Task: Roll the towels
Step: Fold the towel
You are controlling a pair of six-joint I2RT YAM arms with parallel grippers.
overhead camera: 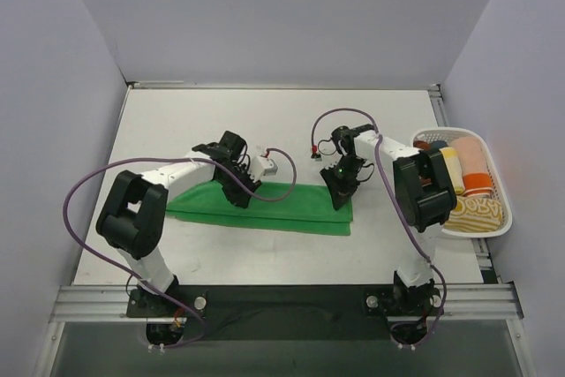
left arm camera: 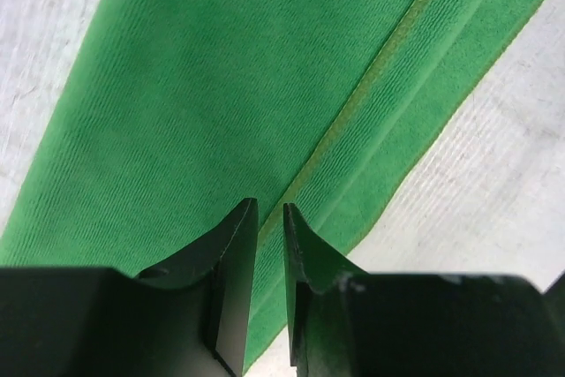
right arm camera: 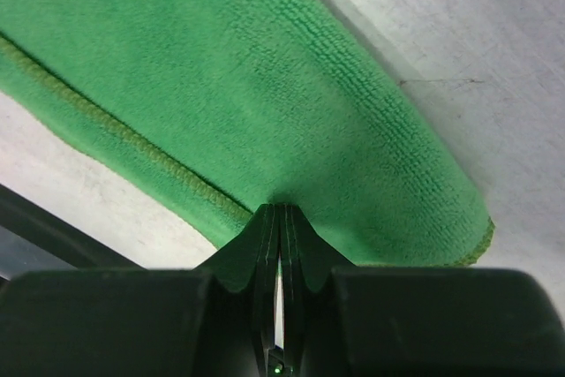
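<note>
From above, both arms reach forward and bend down to the green towel [overhead camera: 291, 209], a long folded strip on the table [overhead camera: 265, 121]. The left gripper [overhead camera: 237, 190] is left of its middle and the right gripper [overhead camera: 340, 187] is near its right end.

The left wrist view shows the jaws a narrow slit apart over the hem, gripping nothing.

The right wrist view shows the fingers [right arm camera: 265, 236] pressed together, pinching the towel's edge.

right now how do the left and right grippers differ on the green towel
The left gripper has its fingers slightly apart; the right gripper has them pressed together, pinching the green towel at its edge. The left gripper sits toward the towel's left half, the right gripper at its right end. Both are down at the same towel.
</note>
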